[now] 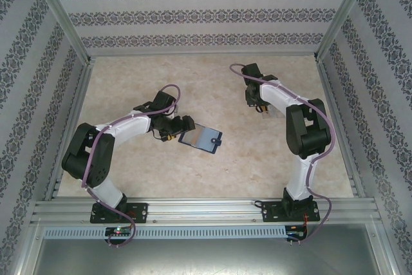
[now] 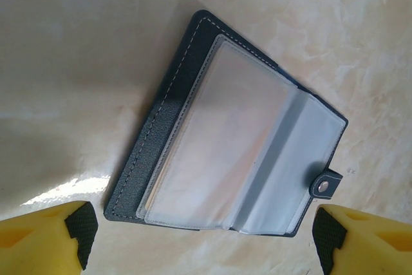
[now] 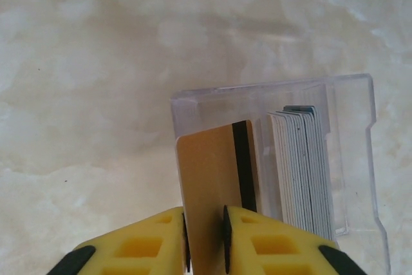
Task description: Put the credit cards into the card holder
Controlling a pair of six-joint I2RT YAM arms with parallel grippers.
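Now R gripper (image 3: 205,239) is pinched narrow on the orange-yellow credit card (image 3: 209,172), held edge-on at the clear box (image 3: 354,127). Open card holder (image 2: 225,140) lies well off to its left, directly under wide-spread L gripper (image 2: 199,233), long axis diagonal, w/ pockets up.

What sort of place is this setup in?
Probably a lab test booth, not a home: aluminium frame, patterned wall panels on three sides, left arm and right arm bolted at the table edge.
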